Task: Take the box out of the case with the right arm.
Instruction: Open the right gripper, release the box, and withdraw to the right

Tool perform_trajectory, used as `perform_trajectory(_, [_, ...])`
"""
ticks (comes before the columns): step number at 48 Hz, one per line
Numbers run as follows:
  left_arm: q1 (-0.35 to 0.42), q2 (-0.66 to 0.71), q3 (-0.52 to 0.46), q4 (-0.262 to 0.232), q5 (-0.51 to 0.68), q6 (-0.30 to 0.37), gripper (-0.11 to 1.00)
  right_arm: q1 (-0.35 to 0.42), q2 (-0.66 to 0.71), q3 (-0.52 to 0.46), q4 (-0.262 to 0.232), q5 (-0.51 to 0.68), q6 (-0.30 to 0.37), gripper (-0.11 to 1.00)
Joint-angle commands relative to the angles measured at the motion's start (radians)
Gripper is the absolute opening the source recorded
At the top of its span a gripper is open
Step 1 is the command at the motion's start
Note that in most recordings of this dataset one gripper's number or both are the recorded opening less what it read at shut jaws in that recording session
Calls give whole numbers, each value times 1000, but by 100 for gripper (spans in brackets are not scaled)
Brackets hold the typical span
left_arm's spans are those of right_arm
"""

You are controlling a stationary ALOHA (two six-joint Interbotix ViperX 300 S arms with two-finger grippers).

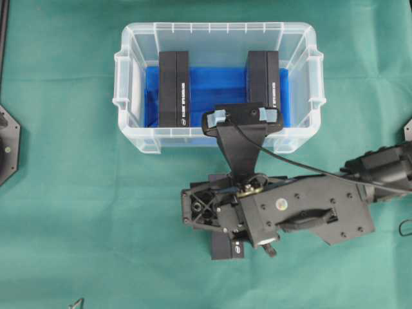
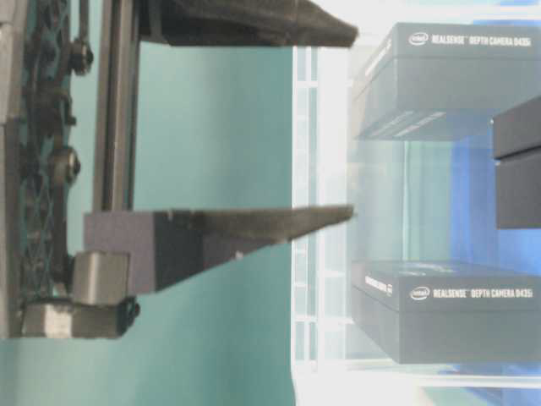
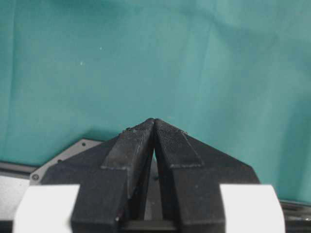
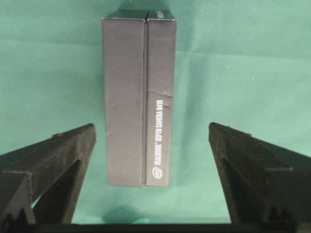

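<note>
Right pincer gapes wide above box on green cloth.

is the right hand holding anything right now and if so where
No. The right hand is open and empty; a dark box lies on the green cloth between its fingers, untouched.

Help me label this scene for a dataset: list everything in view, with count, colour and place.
case: one, clear, upper middle of the table
blue cloth: one, blue, lining the case bottom
boxes in the case: two, black, on edge, left and right
box outside: one, black, on the green cloth
green cloth: one, green, covering the table
left gripper: one, black with white bands, shut
right gripper: one, black, open over the box outside
</note>
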Motion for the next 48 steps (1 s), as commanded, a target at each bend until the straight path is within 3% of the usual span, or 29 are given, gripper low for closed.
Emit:
perform_trajectory(1, [2,5,-26,2,-5,-2,2,-5,-44,-21,-3,-5,0,90])
perform_trajectory(14, [3,5,-25,3,-5,0,2,18,-124,75,15,5,12,90])
perform_trajectory(48, [2,-14,-21,3,-5,11,2,141,-617,630,31,-44,130,90])
